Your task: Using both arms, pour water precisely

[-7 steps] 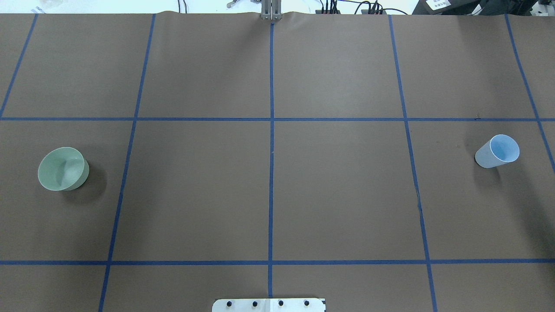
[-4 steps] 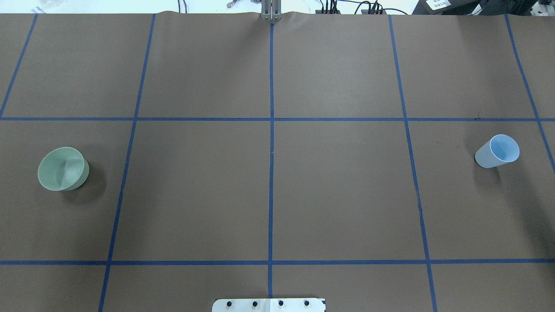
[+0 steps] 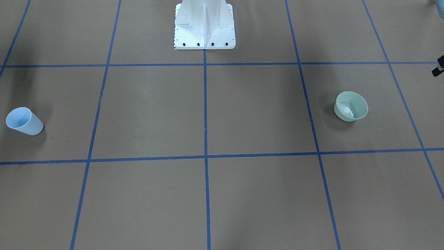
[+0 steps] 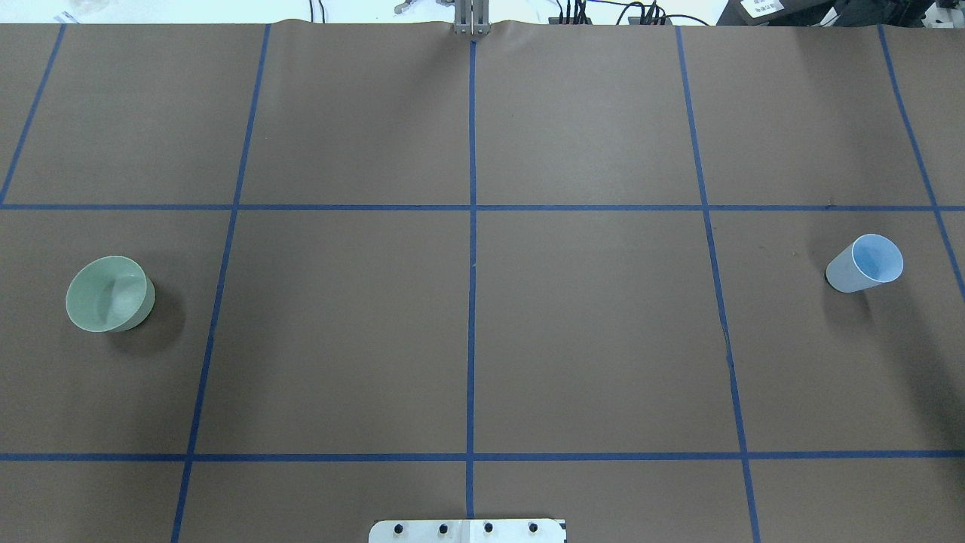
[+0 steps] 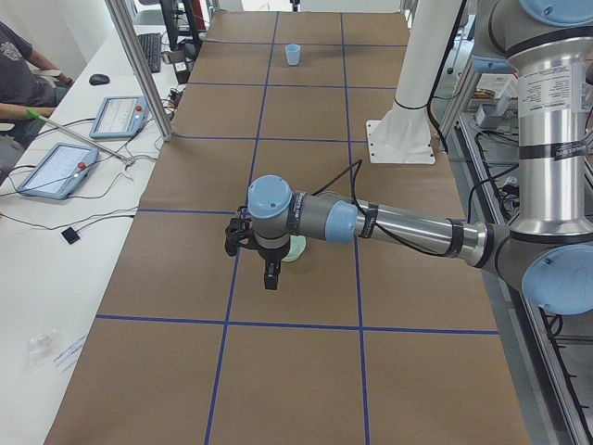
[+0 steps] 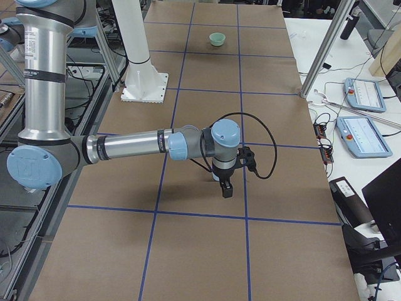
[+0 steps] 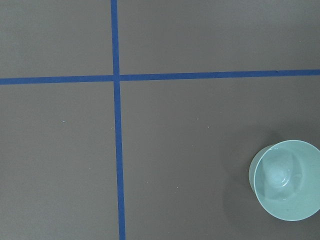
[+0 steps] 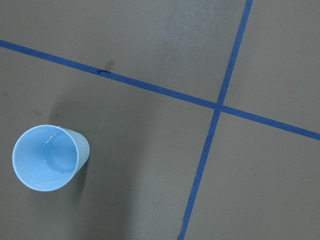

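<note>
Brown table (image 4: 588, 324) lies below left tool (image 5: 270, 280) and right tool (image 6: 226, 189), both pointing down; cannot tell if spread.

pale green bowl (image 4: 110, 294), blue cup (image 4: 867, 264), blue-gridded brown table (image 4: 588, 317).

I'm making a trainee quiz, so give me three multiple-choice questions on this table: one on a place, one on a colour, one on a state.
1. The bowl stands on the robot's: A left, B right, C middle.
2. The cup is: A red, B pale blue, C black.
3. The cup is: A upright on the table, B tipped over, C held by a gripper.
Answers: 1 A, the overhead view shows it at the left. 2 B, every view shows it pale blue. 3 A, its open mouth faces up, nothing touching it.
</note>
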Controlling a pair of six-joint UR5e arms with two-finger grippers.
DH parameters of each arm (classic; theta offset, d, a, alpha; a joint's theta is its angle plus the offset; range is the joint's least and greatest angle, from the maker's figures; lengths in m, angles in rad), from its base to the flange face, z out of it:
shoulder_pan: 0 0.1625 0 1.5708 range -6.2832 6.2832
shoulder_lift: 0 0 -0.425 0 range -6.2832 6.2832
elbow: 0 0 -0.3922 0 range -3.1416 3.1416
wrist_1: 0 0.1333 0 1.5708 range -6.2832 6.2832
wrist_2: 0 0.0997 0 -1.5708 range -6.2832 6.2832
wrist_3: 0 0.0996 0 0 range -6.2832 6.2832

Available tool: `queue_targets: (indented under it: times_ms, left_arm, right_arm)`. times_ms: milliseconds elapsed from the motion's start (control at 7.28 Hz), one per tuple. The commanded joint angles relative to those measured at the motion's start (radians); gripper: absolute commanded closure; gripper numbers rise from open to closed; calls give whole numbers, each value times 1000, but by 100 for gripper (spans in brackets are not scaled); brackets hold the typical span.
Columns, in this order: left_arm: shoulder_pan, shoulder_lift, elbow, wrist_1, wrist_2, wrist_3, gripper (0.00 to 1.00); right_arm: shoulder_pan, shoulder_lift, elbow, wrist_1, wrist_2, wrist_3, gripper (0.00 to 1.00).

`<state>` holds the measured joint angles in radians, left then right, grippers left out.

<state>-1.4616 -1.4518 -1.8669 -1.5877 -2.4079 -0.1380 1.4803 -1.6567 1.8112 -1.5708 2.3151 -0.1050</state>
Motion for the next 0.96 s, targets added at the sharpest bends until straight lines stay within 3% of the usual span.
queue_targets:
  times_ms: [0, 550, 824]
  left_arm:
    - [109, -10, 32, -143, 3, -27, 0]
    - [357, -42, 69, -219, 15, -256, 0]
    - [379, -103, 229, -367, 13, -291, 0]
  right_arm:
    - [0, 3, 4, 2, 0, -1, 0]
    - [-2, 6, 2, 2, 0, 4, 0]
    - [-2, 8, 2, 0, 0, 4, 0]
